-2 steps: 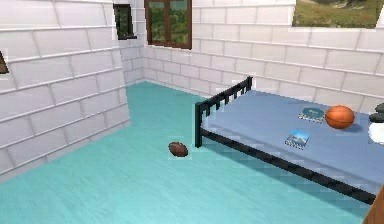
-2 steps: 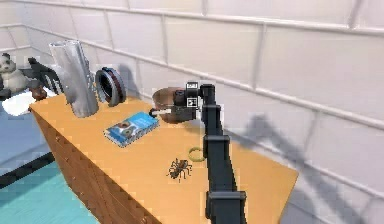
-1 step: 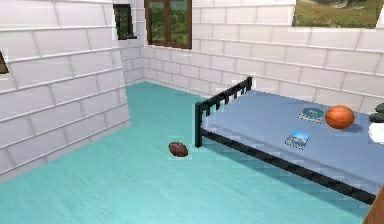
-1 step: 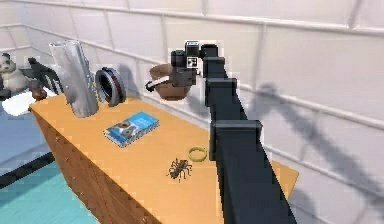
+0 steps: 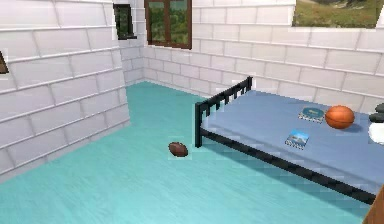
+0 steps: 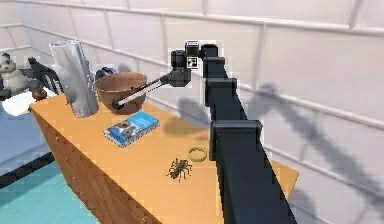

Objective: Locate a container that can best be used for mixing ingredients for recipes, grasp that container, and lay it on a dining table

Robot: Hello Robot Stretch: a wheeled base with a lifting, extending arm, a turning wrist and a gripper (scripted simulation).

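**Figure. Arm side view, with forward view for setting.** The bowl, brown and round, stood upright on a wooden cabinet, near the end of the top at the view's left. A grey cylinder stood just beside the bowl on that side, and a blue book lay near it on the nearer side. The arm lay out across the cabinet top. The gripper pointed its thin fingers at the bowl's rim. Whether they were over, beside or touching the rim could not be told. The state of the jaws could not be told either, nor whether the gripper held anything, since the bowl rested on the top right at the fingers' far end. A small ring and a black spider-like object lay farther along the top.

By its look the bowl was judged stiff and fairly light, with a smooth curved wall that would likely slip under a sideways squeeze. It was also judged breakable if ceramic. The rim was the best hold, with one finger inside and one outside, on the side away from the cylinder. A straight lift would avoid tipping the cylinder.

The forward view showed a bed carrying an orange ball.
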